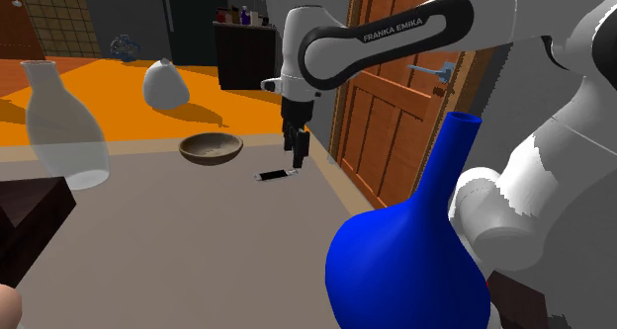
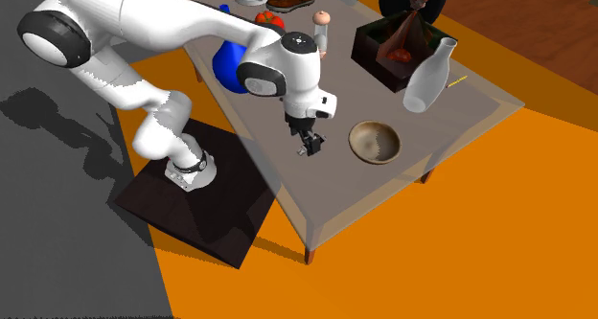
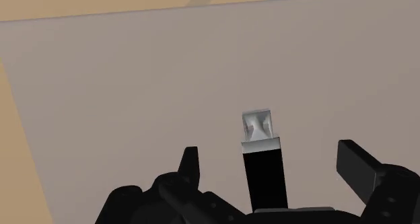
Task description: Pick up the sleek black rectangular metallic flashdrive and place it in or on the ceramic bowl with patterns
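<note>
Hovering over the flashdrive (image 3: 264,179), the fingers (image 3: 191,163) are spread wide, with it lying flat on the surface (image 3: 134,75) between them, untouched, silver plug pointing away; bowl (image 1: 211,147) sits nearby.

A blue vase (image 1: 410,263) and a pale bottle (image 1: 64,129) stand on the grey table (image 1: 198,238).

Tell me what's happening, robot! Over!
Claw open, low over the drive. Drive flat on table, between the fingers, not gripped. Nothing between it and the bowl.
</note>
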{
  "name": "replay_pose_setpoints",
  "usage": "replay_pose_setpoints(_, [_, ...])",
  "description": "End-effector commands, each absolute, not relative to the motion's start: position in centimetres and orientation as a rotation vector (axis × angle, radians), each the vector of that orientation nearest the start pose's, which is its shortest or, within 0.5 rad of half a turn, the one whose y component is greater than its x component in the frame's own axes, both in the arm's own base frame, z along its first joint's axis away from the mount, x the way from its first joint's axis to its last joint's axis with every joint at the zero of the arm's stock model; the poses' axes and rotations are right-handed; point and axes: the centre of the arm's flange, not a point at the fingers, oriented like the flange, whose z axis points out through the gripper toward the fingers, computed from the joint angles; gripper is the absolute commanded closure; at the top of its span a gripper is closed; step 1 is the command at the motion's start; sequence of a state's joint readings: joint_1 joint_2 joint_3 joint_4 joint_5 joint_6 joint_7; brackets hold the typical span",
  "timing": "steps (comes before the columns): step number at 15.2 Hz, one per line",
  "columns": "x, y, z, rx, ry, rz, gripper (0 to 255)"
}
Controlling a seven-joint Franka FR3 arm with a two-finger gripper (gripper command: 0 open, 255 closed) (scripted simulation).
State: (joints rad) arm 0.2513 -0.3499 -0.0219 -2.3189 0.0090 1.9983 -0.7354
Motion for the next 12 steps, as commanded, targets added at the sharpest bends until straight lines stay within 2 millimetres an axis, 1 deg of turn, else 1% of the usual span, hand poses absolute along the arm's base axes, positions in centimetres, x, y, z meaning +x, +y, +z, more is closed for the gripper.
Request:
replay_pose_setpoints(1, [43.4,9.9,47.3,-2.77,-1.458,-0.055,0])
replay_pose_setpoints(6, [43.4,10.0,44.9,-2.77,-1.458,-0.055,0])
replay_pose_setpoints(12, [43.4,10.0,44.9,-2.77,-1.458,-0.055,0])
